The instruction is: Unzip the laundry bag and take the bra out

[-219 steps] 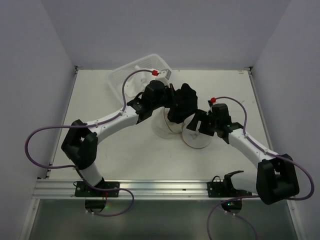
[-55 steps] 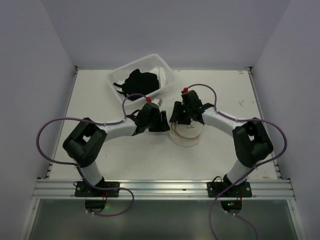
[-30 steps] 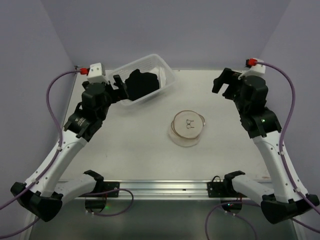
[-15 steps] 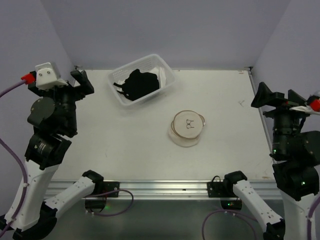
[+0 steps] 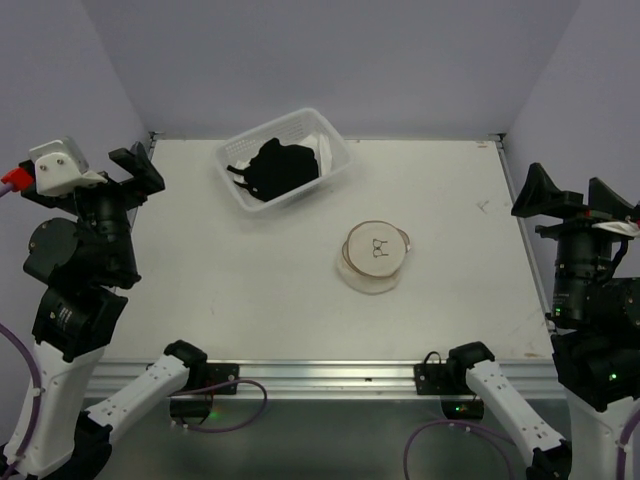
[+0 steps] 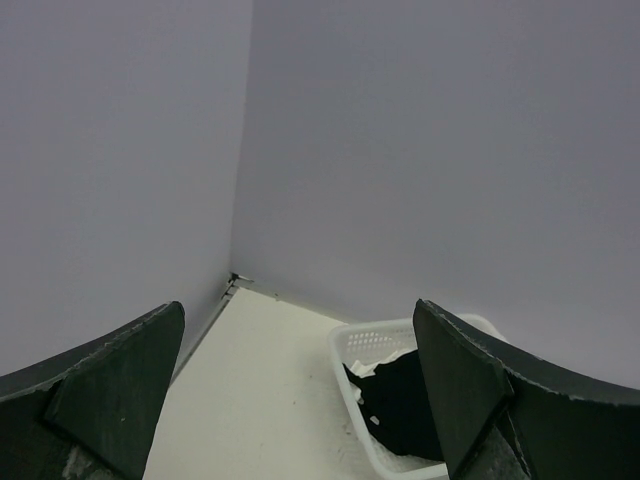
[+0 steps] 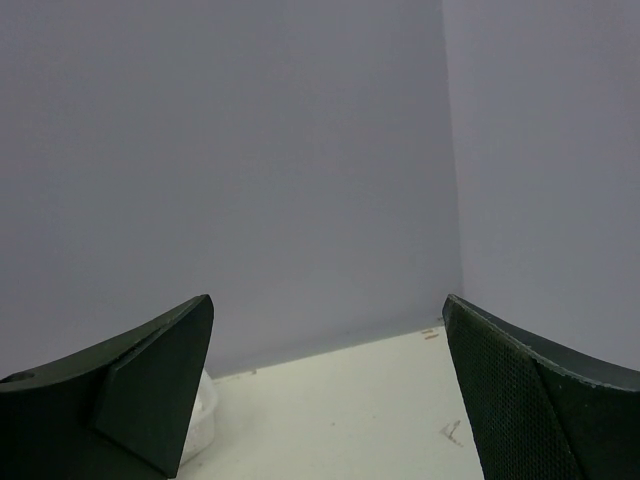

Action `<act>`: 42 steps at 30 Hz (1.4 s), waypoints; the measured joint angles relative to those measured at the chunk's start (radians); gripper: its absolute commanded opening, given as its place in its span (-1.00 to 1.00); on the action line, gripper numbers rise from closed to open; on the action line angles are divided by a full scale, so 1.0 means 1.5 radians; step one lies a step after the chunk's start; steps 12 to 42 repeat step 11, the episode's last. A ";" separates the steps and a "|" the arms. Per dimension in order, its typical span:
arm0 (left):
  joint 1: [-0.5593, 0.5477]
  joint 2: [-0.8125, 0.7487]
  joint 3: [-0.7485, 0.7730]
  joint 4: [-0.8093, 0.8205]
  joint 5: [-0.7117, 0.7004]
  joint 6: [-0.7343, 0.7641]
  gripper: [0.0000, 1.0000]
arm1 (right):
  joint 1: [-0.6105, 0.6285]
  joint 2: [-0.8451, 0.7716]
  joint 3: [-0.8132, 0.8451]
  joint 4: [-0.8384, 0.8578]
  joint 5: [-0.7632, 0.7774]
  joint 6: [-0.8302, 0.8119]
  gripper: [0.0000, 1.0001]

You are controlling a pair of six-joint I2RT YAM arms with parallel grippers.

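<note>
The laundry bag (image 5: 375,256), a round white mesh pouch with tan rim trim and a small black drawing on top, lies flat near the table's middle. The black bra (image 5: 283,167) lies bunched in the white plastic basket (image 5: 335,146) at the back left. The left wrist view shows the bra (image 6: 405,400) in the basket (image 6: 352,345) beyond my left gripper (image 6: 295,400). That left gripper (image 5: 125,178) is raised at the far left, open and empty. My right gripper (image 5: 572,195) is raised at the far right, open and empty; in its own view the right gripper (image 7: 325,390) frames bare table.
Grey walls enclose the table on three sides. A metal rail (image 5: 330,375) runs along the near edge by the arm bases. A white scrap (image 6: 392,365) lies beside the bra in the basket. A white rounded edge (image 7: 203,412) shows at the left of the right wrist view.
Both arms have lifted and swung outward to the table's sides, away from the basket and the bag. The basket has stayed put, and the bra has moved from over the bag into the basket.
</note>
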 measured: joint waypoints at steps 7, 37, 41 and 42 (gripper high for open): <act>0.000 0.000 0.000 0.001 -0.002 -0.002 1.00 | 0.000 0.000 0.000 0.000 -0.017 0.000 0.97; 0.000 0.002 0.000 0.001 -0.002 -0.002 1.00 | 0.000 0.001 0.000 0.000 -0.024 0.001 0.97; 0.000 0.002 0.000 0.001 -0.002 -0.002 1.00 | 0.000 0.001 0.000 0.000 -0.024 0.001 0.97; 0.000 0.002 0.000 0.001 -0.002 -0.002 1.00 | 0.000 0.001 0.000 0.000 -0.024 0.001 0.97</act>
